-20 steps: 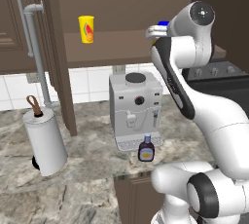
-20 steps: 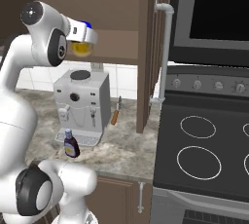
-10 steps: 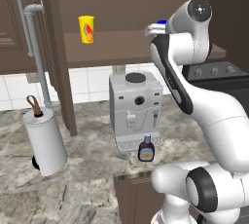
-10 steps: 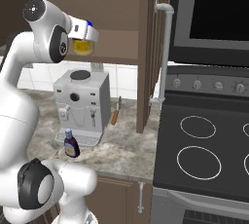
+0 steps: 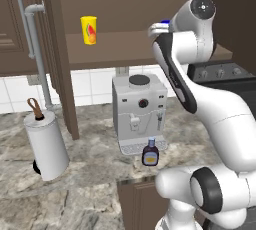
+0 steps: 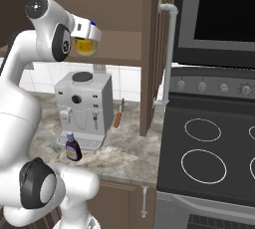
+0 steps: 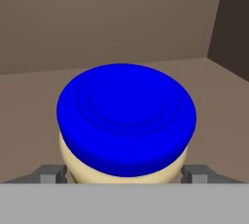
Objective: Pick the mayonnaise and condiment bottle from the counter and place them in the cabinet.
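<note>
My hand (image 7: 124, 172) is spread wide around the short yellow mayonnaise jar with its broad blue lid (image 7: 126, 118), a finger at each side of it, over the flat brown shelf board of the dark wooden wall cabinet (image 5: 115, 49). The small dark brown condiment bottle with a pale cap (image 5: 150, 153) stands on the grey marbled stone bench (image 5: 95, 174), just before the white coffee machine (image 5: 139, 111).

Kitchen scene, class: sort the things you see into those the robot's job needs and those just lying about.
Job: mayonnaise between the gripper fingers; condiment bottle; counter; cabinet.

Lying about: yellow cup; coffee machine; paper towel roll; knife; stove.
</note>
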